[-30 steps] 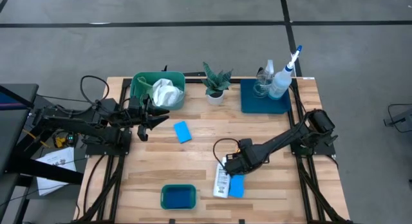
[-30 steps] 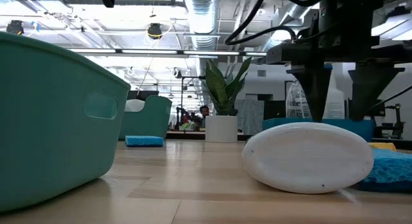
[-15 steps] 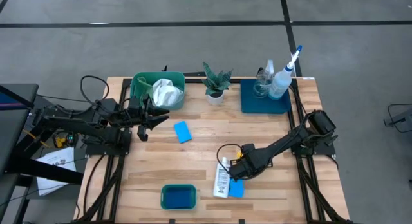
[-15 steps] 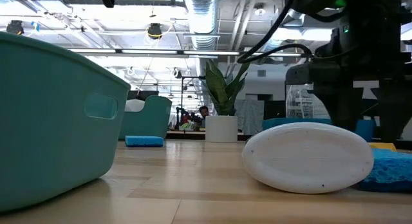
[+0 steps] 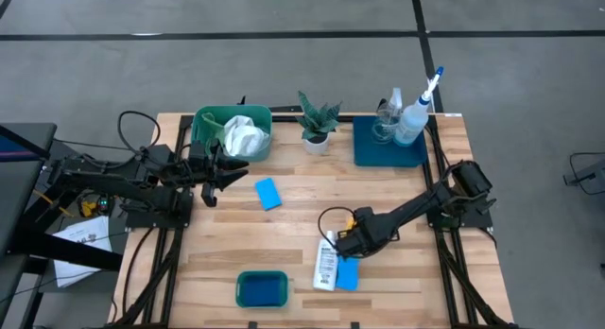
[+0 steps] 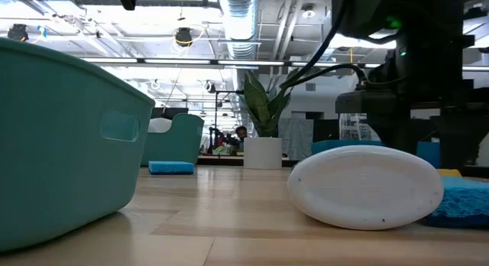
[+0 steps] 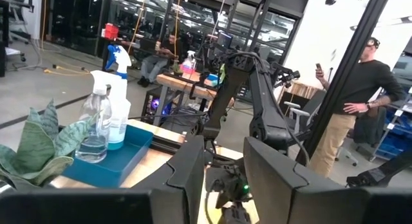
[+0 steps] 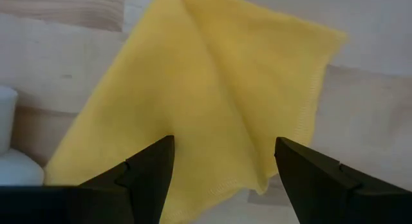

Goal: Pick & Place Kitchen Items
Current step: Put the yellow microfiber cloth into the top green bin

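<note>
High view first: the right gripper (image 5: pixel 346 244) sits low over the counter (image 5: pixel 293 225), and its own body hides most of the yellow cloth (image 8: pixel 206 95) from above. The right wrist view shows that cloth, spread flat on the wood directly beneath and between the jaws, which stand wide with nothing in them. Just beside those jaws lies the small white bottle (image 5: pixel 326 264) on its side; a label with dark print runs along it, but the writing is too small to read. A blue sponge (image 5: pixel 347 273) is touching the bottle on its side nearer the jaws, partly tucked under the arm.

Low view now: the bottle's oval base (image 6: pixel 366 187) fills the foreground, and the sponge (image 6: pixel 463 202) is cut off at the picture's edge, with a sliver of yellow barely showing behind it.

Over to the left gripper (image 5: pixel 230 172), hovering beside the green tub (image 5: pixel 203 130) that holds a white cloth (image 5: pixel 244 136). Its jaws stand narrow, a slim gap between them, gripping nothing. A second blue sponge (image 5: pixel 268 193) lies near them on bare wood.

Well apart from both jaws, the white spray bottle with blue trigger (image 5: pixel 414 113) and the clear spray bottle (image 5: pixel 389 113) stand on the dark blue tray (image 5: pixel 373 151), overlapping so their outlines merge. No label on either can be made out.
</note>
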Available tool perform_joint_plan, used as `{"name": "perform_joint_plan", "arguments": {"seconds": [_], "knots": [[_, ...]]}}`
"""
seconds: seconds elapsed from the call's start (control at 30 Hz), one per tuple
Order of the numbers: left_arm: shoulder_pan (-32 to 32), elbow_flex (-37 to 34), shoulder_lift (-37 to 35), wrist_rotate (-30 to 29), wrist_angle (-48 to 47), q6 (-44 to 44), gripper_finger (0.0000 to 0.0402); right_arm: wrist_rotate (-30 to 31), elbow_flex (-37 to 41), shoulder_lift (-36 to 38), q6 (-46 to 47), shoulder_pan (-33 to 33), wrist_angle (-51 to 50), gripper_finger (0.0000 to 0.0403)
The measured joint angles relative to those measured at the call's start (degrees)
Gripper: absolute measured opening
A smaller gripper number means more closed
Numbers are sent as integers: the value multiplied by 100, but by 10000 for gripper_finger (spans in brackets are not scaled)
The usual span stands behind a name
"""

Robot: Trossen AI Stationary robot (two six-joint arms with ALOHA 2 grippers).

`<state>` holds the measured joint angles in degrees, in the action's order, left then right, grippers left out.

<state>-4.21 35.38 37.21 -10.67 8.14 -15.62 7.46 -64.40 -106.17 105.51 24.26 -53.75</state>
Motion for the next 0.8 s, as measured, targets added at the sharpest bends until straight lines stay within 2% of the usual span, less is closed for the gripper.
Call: {"name": "perform_joint_plan", "arguments": {"seconds": [0.23,0.6,0.8], "knots": [[-22,0,0,0,1,-140,106,67,0,0,-208,-87,4,260],[-22,0,0,-1,0,-188,106,652,0,293,-203,-251,-139,260],[-22,0,2,-1,-26,-282,106,666,0,274,-269,-515,31,260]]}}
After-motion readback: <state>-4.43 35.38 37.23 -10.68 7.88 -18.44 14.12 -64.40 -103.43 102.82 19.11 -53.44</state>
